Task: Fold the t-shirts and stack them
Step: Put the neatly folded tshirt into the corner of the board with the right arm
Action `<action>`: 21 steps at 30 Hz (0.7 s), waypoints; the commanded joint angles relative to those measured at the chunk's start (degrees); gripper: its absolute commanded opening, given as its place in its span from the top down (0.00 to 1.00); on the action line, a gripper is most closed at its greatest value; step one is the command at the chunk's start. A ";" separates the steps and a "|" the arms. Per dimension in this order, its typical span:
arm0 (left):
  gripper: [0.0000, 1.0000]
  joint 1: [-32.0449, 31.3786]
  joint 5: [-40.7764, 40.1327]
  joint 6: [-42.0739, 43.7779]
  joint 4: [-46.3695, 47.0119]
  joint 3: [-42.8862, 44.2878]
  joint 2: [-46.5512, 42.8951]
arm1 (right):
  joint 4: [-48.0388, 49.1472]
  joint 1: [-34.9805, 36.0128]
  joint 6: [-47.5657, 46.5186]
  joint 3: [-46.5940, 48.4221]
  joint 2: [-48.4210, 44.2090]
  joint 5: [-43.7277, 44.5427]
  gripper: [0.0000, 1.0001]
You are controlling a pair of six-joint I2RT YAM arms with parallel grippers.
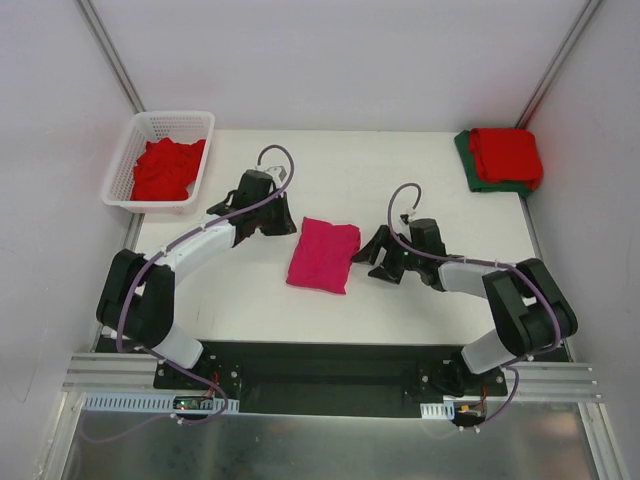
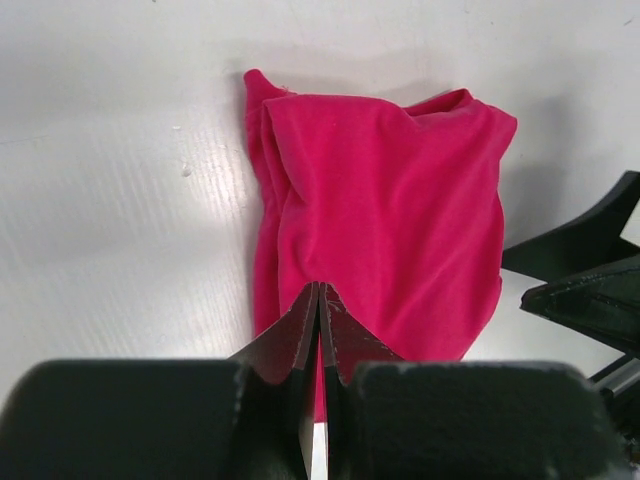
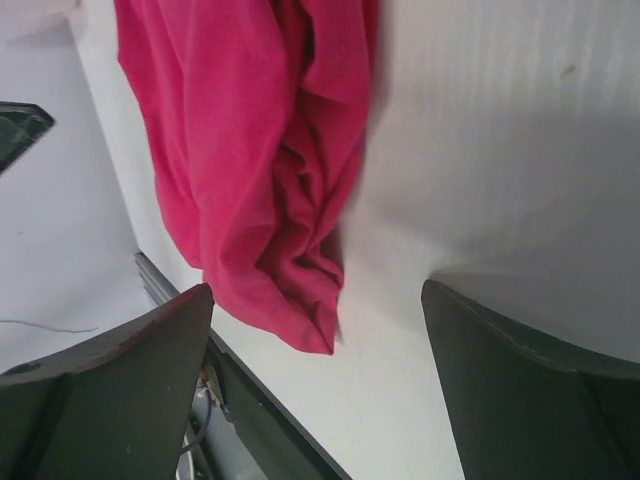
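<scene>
1. Over to the left gripper (image 2: 319, 292): we see its two fingers pressed tight together, with nothing showing between them. The tips sit over the near edge of the magenta t-shirt (image 2: 390, 220). They do not touch the cloth.
2. That magenta t-shirt is folded into a compact oblong and lies flat on the white table (image 1: 420, 190). It stretches away straight ahead of the left fingertips, and its far edge is bunched into soft ridges.
3. Now the right gripper (image 3: 318, 290): we have its fingers spread wide, gripping nothing. A rumpled corner of the shirt reaches down into the gap ahead of them, nearer the finger at the left of that view, right up against its tip.
4. From above, we see the shirt lying between the two sets of fingers, the left tips at one long side and the right tips just beside the other.
5. Back behind the left fingers, at the table's far corner, stands the white lattice basket (image 1: 205, 150), with red t-shirts (image 1: 165, 168) crumpled inside it.
6. Well apart from the right fingers, at the opposite far corner, we spot a folded red t-shirt (image 1: 505, 155) resting on top of a dark green t-shirt (image 1: 467, 160).
</scene>
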 commanded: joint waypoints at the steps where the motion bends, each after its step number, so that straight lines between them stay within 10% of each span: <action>1: 1.00 -0.10 3.22 0.23 4.01 -1.15 1.50 | 8.56 0.13 4.30 -0.44 3.87 -0.65 0.09; 21: 1.00 -2.74 2.96 0.94 5.86 -2.12 9.33 | 2.14 -0.14 0.96 8.96 15.04 -0.29 0.05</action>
